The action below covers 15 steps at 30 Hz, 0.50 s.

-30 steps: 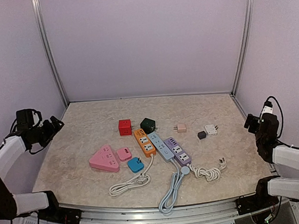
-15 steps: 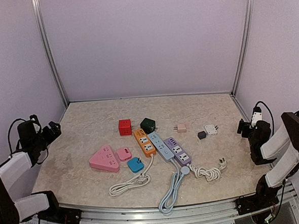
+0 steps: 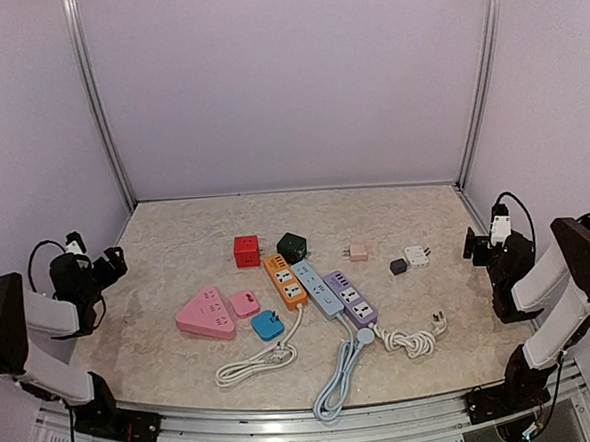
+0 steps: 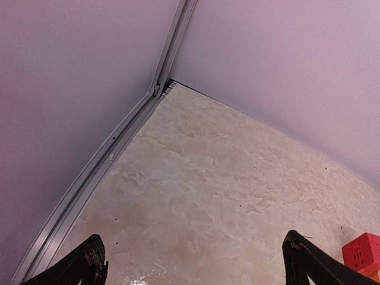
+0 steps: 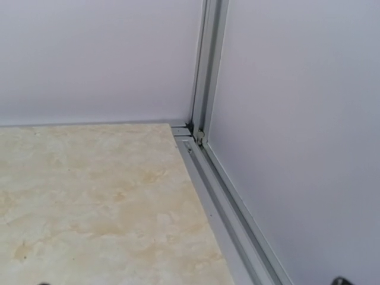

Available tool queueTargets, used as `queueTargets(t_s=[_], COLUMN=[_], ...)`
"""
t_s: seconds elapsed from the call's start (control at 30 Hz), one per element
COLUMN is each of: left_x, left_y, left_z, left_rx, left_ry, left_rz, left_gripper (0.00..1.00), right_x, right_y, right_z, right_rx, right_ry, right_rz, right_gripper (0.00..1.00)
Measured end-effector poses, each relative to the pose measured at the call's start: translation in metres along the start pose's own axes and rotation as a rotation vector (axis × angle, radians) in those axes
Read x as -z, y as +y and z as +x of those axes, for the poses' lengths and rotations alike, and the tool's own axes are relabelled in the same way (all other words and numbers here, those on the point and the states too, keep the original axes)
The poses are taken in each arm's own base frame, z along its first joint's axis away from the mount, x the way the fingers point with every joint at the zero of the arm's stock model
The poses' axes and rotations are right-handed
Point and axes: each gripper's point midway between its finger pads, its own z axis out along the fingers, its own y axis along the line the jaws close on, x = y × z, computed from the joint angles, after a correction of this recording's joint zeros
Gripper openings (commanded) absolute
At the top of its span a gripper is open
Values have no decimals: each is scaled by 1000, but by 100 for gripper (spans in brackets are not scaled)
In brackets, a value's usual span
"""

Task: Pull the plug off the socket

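Jaws spread wide and empty, the left gripper and right gripper hang at opposite sides of the table. The pink plug, beside the pink socket block, lies mid-table, nearer the left gripper.

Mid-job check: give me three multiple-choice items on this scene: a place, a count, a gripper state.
1. The small pink adapter lies: A beside the pink triangular socket; B at the back wall; C under an arm.
2. Power strips side by side: A two; B three; C five.
3. The left gripper is: A shut on a plug; B open, empty; C shut on a cord.
Key: 1 A, they sit together; 2 B, orange strip, blue strip, purple strip; 3 B, fingers wide apart, nothing between.
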Motion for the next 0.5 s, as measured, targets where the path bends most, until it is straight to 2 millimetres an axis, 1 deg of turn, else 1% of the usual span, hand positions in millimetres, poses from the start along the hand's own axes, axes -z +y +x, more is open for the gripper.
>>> queueTargets(t_s=[0.13, 0.17, 0.23, 0.3, 0.33, 0.4, 0.47, 0.5], left_x=[-9, -13, -22, -27, -32, -38, -42, -43], left_y=[-5, -7, -8, -15, -21, -31, -36, -37], left_z=[6, 10, 28, 33, 30, 17, 8, 7], left_rx=[-37, -51, -67, -94, -109, -131, -147, -151], left_ry=[-23, -21, 36, 67, 69, 45, 26, 23], left_rz=[47, 61, 73, 93, 108, 134, 144, 145], left_gripper=[99, 99, 99, 99, 99, 99, 99, 99], right_x=[0, 0, 0, -1, -1, -1, -1, -1], right_y=[4, 4, 6, 7, 7, 7, 8, 8], right_z=[-1, -1, -2, -2, -2, -3, -3, -3], right_rx=[9, 10, 11, 11, 12, 13, 13, 13], right_ry=[-3, -4, -7, -8, -9, -9, -10, -11], right_rz=[-22, -26, -33, -38, -40, -42, -45, -45], right_gripper=[100, 100, 100, 100, 100, 100, 100, 100])
